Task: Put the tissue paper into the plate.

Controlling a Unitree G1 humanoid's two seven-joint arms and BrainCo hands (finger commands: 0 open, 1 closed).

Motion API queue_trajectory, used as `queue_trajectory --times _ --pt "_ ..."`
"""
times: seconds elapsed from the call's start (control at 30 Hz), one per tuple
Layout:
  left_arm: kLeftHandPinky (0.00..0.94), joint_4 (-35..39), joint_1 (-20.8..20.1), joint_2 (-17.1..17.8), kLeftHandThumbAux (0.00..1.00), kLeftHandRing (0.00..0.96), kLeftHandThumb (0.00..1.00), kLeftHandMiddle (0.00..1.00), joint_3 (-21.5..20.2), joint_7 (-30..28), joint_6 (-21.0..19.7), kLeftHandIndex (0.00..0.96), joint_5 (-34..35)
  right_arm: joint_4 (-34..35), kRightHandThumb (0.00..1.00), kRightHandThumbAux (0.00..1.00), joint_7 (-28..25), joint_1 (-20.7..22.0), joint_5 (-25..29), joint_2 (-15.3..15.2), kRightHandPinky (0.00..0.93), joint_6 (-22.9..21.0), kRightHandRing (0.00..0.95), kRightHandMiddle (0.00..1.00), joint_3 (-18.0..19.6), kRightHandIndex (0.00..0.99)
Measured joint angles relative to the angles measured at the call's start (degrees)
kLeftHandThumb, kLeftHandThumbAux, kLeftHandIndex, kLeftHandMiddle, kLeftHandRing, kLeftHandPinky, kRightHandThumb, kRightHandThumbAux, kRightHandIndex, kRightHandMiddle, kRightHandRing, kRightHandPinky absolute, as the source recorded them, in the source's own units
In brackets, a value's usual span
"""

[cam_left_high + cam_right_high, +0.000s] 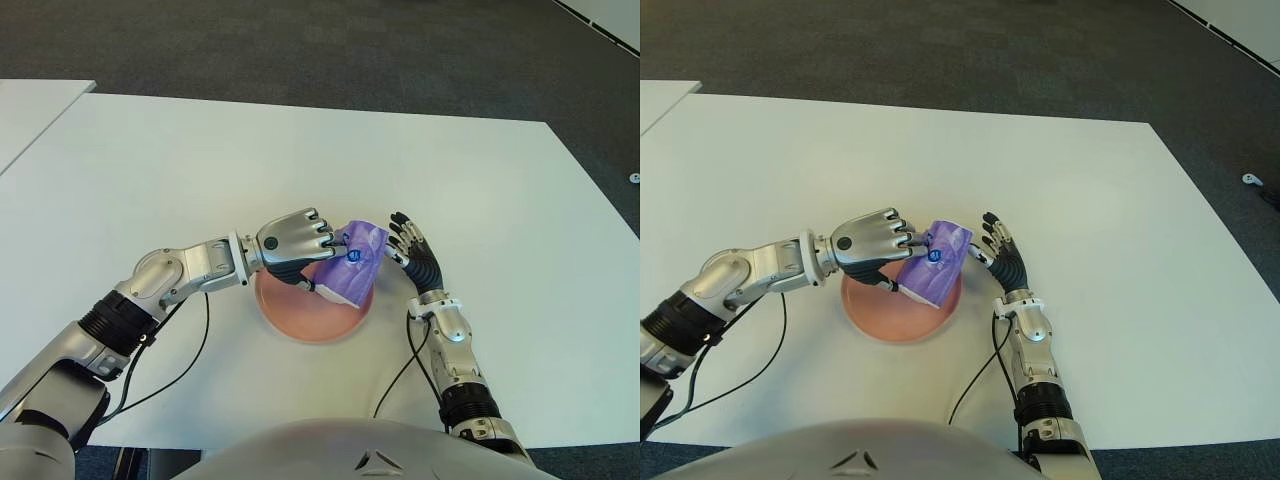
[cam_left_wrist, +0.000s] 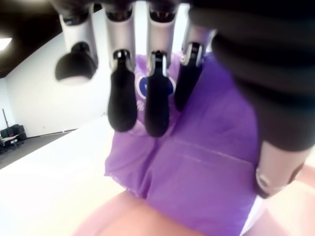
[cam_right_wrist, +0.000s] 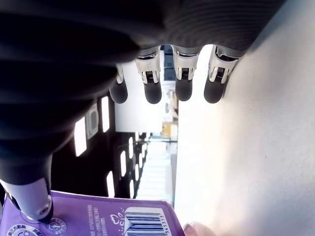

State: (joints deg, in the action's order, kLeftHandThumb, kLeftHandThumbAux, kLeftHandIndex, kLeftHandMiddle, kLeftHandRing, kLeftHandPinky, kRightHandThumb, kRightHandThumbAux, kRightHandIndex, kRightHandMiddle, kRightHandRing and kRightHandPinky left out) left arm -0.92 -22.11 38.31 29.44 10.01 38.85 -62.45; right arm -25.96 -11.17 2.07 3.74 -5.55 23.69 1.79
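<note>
On the white table (image 1: pixel 150 170), left robot hand (image 1: pixel 300 240) seemingly clamps tissue pack (image 1: pixel 355 265) over plate (image 1: pixel 300 322); right robot hand (image 1: pixel 412 250) spread.

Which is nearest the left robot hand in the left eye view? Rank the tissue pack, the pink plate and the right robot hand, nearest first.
1. Purple tissue pack: gripped in the left robot hand, held over the plate's right part.
2. Pink plate: just beneath that hand, on the white table.
3. Right robot hand: open, beyond the pack, to its right.
</note>
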Motion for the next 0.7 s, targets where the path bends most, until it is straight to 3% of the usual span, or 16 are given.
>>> queue_trajectory --times 0.2,0.7 --pt "0.819 0.2 0.0 0.0 0.67 0.824 0.85 0.542 -0.3 1.0 -1.5 0.395 -1.0 -0.6 0.0 0.62 0.1 0.5 0.0 -0.1 0.0 0.0 0.0 0.0 0.2 0.0" --pt "0.704 -2.9 0.9 -1.8 0.667 0.758 0.85 0.533 -4.1 14.0 -0.6 0.404 0.0 -0.9 0.0 0.618 0.3 0.7 0.0 0.0 0.0 0.3 0.0 0.0 0.6 0.0"
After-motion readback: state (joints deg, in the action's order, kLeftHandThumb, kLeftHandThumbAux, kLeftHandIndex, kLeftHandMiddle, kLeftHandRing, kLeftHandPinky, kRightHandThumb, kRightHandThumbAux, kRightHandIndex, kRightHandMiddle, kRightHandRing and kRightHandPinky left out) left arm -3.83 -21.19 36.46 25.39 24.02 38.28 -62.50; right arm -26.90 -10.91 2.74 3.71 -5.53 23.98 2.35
